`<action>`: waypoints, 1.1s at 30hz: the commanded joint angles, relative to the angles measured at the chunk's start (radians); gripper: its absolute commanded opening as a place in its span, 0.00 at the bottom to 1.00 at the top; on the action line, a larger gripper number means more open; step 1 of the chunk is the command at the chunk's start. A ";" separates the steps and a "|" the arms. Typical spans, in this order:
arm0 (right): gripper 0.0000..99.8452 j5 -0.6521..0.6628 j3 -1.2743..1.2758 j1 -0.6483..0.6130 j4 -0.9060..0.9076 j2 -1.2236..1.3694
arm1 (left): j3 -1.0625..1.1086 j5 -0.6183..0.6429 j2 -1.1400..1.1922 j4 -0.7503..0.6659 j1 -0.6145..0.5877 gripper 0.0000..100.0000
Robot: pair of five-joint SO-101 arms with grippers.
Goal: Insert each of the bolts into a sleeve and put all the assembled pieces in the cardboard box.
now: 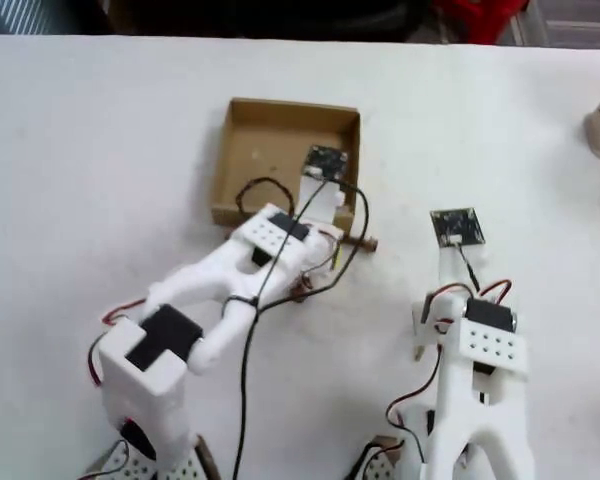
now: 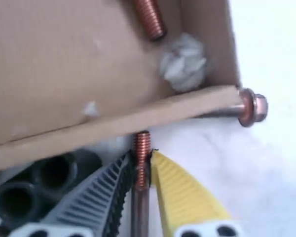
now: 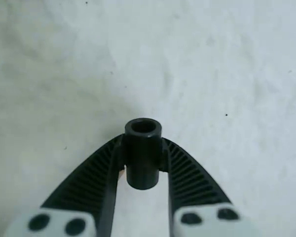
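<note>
the left gripper [image 2: 143,157] is almost closed and pinches a copper bolt [image 2: 142,143] by its shank. the bolt's long axis runs along the fingers. its threaded tip points forward at the wall of the cardboard box [image 2: 113,126], just ahead of the fingertips. the right gripper [image 3: 142,142] clamps a black sleeve [image 3: 143,155] across its barrel. the sleeve's axis seems to cross the fingers, and one bore end is free. both pieces look stiff. i think the bolt is heavier and smooth, so the shank is a good hold. the sleeve looks light and round and may twist, so hold its middle.

bolt [image 2: 149,19] in cardboard box [image 2: 89,127] | second bolt [image 2: 250,106] outside its wall | sleeves [image 2: 64,162] beside wall
</note>
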 commanded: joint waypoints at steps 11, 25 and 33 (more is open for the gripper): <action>0.02 0.014 -0.003 0.007 -0.016 -0.027 | 0.120 -0.945 -0.251 0.322 0.122 0.02; 0.02 0.014 -0.002 0.007 -0.025 -0.027 | 0.302 -0.987 -0.503 0.308 0.213 0.19; 0.02 0.014 -0.002 0.007 -0.028 -0.027 | 0.302 -0.428 -0.515 0.244 0.191 0.19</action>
